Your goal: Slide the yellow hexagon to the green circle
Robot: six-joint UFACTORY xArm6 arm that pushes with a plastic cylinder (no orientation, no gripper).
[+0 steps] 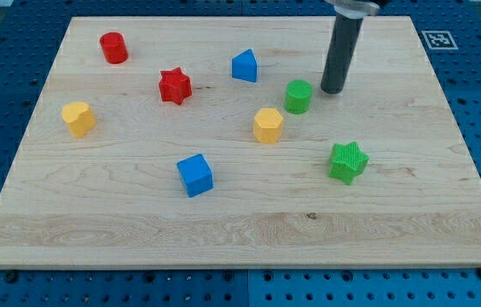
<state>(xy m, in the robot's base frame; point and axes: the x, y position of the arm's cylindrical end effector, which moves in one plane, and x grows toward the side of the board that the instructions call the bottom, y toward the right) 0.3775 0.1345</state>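
The yellow hexagon (268, 125) lies near the middle of the wooden board, just below and to the left of the green circle (298, 96). A small gap separates the two. My tip (332, 89) stands on the board just to the right of the green circle, apart from it, and up and to the right of the yellow hexagon.
On the wooden board (240, 230) also lie a red cylinder (113, 48), a red star (174, 86), a blue triangular block (244, 66), a second yellow block (78, 118) at the left, a blue cube (195, 175) and a green star (347, 162).
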